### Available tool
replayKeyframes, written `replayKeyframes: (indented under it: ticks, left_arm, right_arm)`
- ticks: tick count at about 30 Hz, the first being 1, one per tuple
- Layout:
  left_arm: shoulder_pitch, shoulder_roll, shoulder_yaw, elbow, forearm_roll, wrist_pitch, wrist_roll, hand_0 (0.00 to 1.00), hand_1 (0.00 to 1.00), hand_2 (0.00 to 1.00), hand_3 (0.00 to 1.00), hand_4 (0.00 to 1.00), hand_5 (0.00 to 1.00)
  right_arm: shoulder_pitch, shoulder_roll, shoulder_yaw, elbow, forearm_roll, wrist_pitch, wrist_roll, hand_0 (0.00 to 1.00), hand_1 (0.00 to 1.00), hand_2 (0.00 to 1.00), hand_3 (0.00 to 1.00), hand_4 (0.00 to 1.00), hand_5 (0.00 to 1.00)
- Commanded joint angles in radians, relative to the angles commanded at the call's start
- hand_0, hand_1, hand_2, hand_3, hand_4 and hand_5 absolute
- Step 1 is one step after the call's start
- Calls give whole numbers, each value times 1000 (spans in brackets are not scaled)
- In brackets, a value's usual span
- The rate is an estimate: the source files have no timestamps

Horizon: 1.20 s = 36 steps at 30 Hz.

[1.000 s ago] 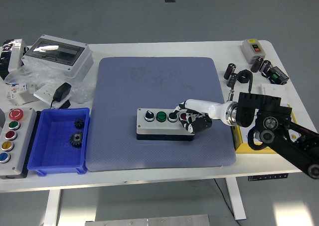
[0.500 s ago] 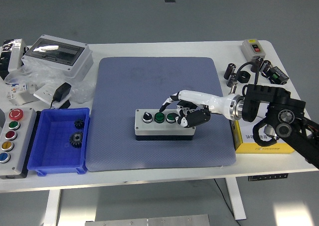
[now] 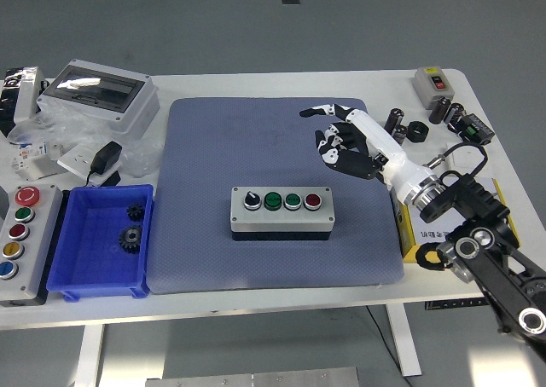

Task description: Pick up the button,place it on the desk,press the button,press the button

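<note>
And the right hand [image 3: 337, 144] is up and away, lifted off the red-button end of the button box [image 3: 281, 210] where it sat a second ago, now hovering beyond the box's far right corner with fingers loosely spread, holding nothing. The box has nudged a touch to the left and lies flat in the middle of the blue mat [image 3: 273, 259], four buttons in a row along its top, nothing touching it. Left of the box sits the blue bin [image 3: 85, 280] with its gears; no left hand showing. I'd say drawing back to the right, off the mat, is next; for any later press, come straight down from above with one fingertip centred on a single cap, keep the other fingers clear of its neighbours, and push vertically so the box doesn't skate sideways again.
</note>
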Motion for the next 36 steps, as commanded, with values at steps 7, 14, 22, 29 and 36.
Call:
replayKeyframes:
  ticks: [7, 14, 22, 29, 36]
  left_arm:
    - [-4, -1, 0, 0, 7, -3, -1, 625, 516, 508, 589, 615, 178]
    - [-6, 11, 14, 0, -20, -3, 0, 625, 517, 513, 588, 615, 180]
    - [-9, 19, 21, 0, -24, -6, 0, 625, 520, 514, 588, 615, 178]
    - [-7, 22, 19, 0, -22, -6, -4, 625, 523, 517, 588, 614, 181]
    - [1, 9, 20, 0, -22, -7, -1, 625, 523, 520, 589, 614, 180]
  right_arm:
    - [-15, 22, -38, -24, -19, -222, 199, 190, 339, 541, 731, 570, 257]
    - [-28, 11, -34, -35, -68, -345, 263, 762, 769, 801, 888, 842, 534]
    - [-35, 5, -36, -65, -37, -365, 267, 876, 866, 932, 998, 893, 645]
    - [-55, 2, -34, -77, 11, -360, 261, 947, 915, 964, 998, 915, 681]
    - [-69, 5, -19, -79, 34, -355, 260, 948, 909, 954, 998, 941, 722]
